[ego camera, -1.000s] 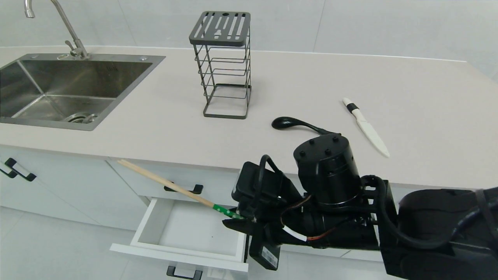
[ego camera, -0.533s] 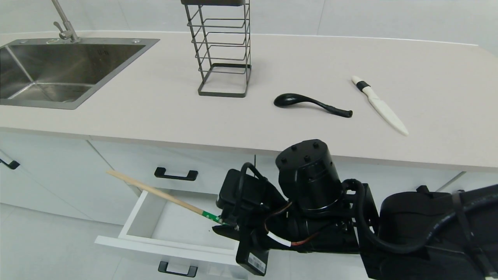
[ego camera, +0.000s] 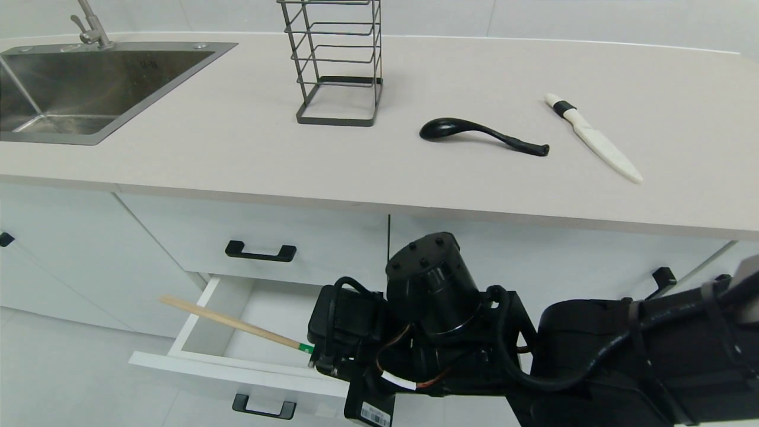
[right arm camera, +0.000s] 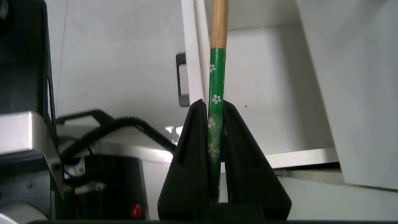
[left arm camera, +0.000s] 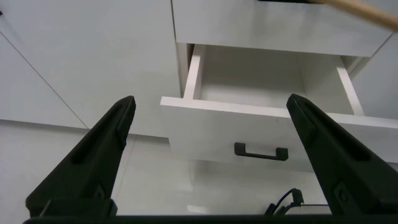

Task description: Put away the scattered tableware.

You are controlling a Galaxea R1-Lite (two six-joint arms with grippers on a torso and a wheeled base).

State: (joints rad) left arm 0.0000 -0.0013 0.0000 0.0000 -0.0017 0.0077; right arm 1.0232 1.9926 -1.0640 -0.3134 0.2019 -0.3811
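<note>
Wooden chopsticks (right arm camera: 216,68) in right end effector (right arm camera: 215,109)

A pale stone countertop (ego camera: 237,154) runs across the head view. A steel sink (ego camera: 118,65) is sunk into it at ten o'clock, with its faucet (ego camera: 89,26) at the rim, and a dark wire rack (ego camera: 335,123) stands at twelve. Grey tiled wall (ego camera: 533,18) rises behind. White cabinet fronts (ego camera: 178,231) below carry black handles (ego camera: 260,253). One drawer (ego camera: 207,379) is pulled out at seven o'clock (white inside too). Light glossy floor (ego camera: 59,379) lies at eight.

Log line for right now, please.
right gripper: jaws shut on chopsticks | chopsticks: over open drawer | left gripper: open | counter: black spoon, white knife
</note>
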